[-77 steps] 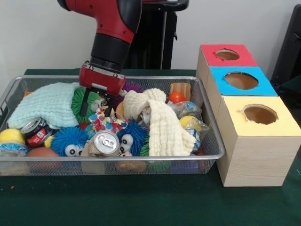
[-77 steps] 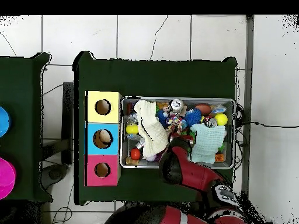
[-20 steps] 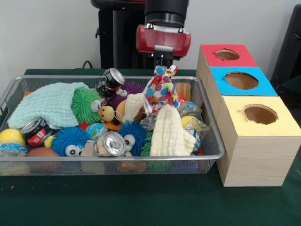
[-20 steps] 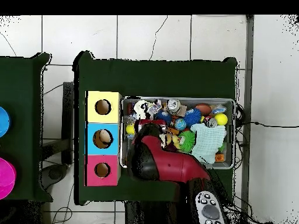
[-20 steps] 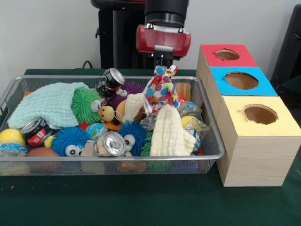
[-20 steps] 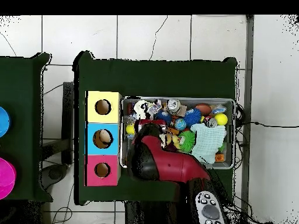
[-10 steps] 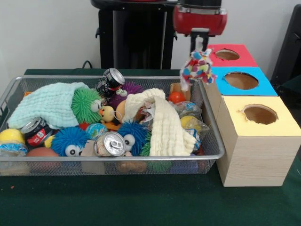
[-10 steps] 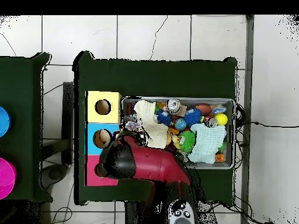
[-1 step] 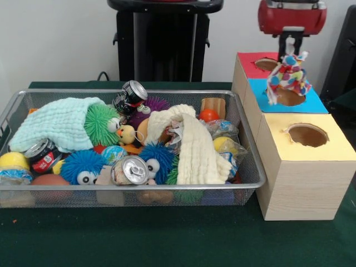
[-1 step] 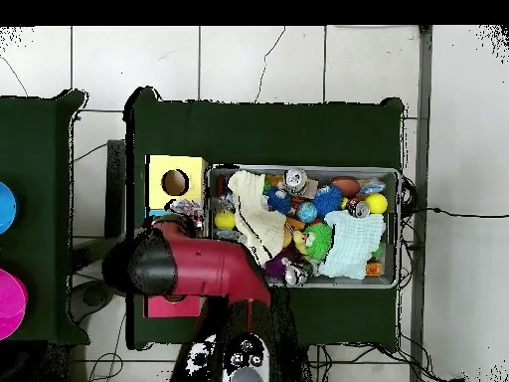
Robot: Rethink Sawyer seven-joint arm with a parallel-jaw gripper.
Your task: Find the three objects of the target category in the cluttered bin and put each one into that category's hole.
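- The red and black gripper (image 9: 289, 49) is pinched on the top of a floppy, multicoloured spotted cloth (image 9: 286, 75), which hangs limp beneath it, over the bin-side edge of the sorting box, near the border between the blue-topped and yellow-topped sections, not yet over the round hole in the blue top.
- The task's thing, that cloth, is thus held clear of the silver wire-mesh bin (image 9: 251, 161) and above the box; whether its lowest corner already touches the blue top cannot be told.
- A miss is judged possible: the cloth is wide and ragged in outline, with one strip trailing to the side, so a loose edge may drape over the rim of the hole and lodge there instead of falling through.
- Soft fabric can also cling to the gripper after release, and may then be dragged away from the hole.
- The red-topped section (image 9: 268, 65) and the yellow-topped section (image 9: 307, 136) lie on either side, so a swinging cloth could drop onto a neighbouring top.
- The box appears to be of stiff, wood-grained board with flat coloured tops and roughly cut circular openings.
- In the bin, a thick cream waffle-textured cloth (image 9: 196, 147) is draped over the clutter, and a pale mint quilted cloth (image 9: 55, 123) lies at the other end.
- A crushed silver drinks can (image 9: 128, 169) and a spiky blue rubber ball with eyes (image 9: 82, 166) rest against the near mesh wall.
- In the overhead view, the arm covers the blue and red sections.
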